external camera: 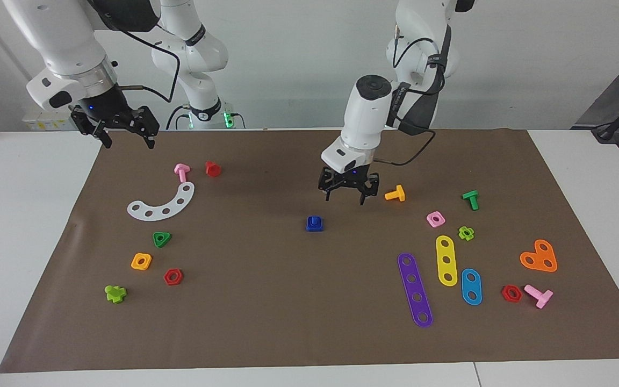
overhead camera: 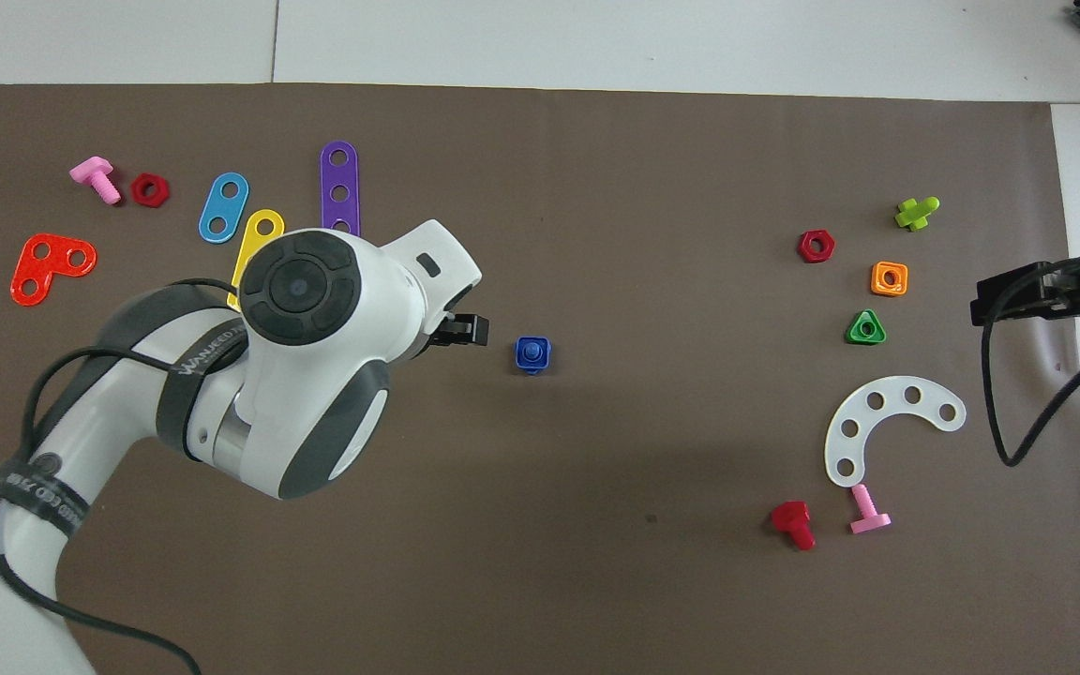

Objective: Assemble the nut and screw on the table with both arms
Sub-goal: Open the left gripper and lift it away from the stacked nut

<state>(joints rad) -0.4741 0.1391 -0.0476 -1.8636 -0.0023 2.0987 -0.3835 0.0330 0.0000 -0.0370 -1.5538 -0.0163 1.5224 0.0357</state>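
Observation:
The dark blue square nut (external camera: 315, 227) lies on the brown sheet (external camera: 266, 301) of the table near its middle. The dark blue screw (external camera: 315, 220) stands in the nut's hole with a stub pointing up. In the overhead view the screw (overhead camera: 532, 353) fills the centre of the nut (overhead camera: 521, 365). My left gripper (external camera: 345, 195) hangs open and empty well above the sheet, beside the blue pair toward the left arm's end; its tip also shows in the overhead view (overhead camera: 461, 330). My right gripper (external camera: 127, 138) is open, empty and raised over the sheet's right side in the overhead view.
Toward the right arm's end lie a white arc plate (external camera: 163, 205), a green triangular nut (external camera: 162, 239), an orange square nut (external camera: 141, 261) and a red hex nut (external camera: 173, 276). Toward the left arm's end lie an orange bolt (external camera: 395, 193), a pink square nut (external camera: 436, 219) and a purple strip (external camera: 415, 289).

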